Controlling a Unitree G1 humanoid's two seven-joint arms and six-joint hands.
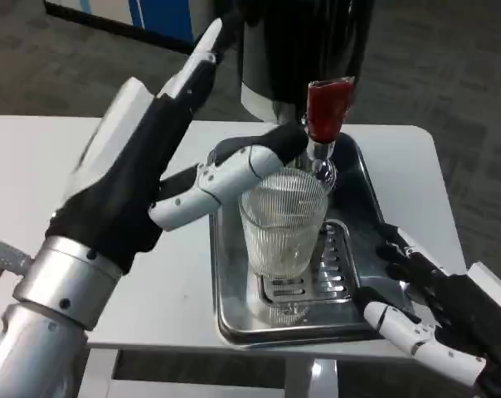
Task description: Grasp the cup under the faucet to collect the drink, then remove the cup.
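Reaching my left hand (130, 178), fingers spread and empty, toward tap lever (328, 108); cup (284, 222) below it; next, press lever.

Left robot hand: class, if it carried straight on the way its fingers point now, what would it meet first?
Probably the black drink dispenser. The left robot hand is raised above the glass cup, fingers aimed up and right toward the dispenser's body. Depth is unclear, so it might pass in front.
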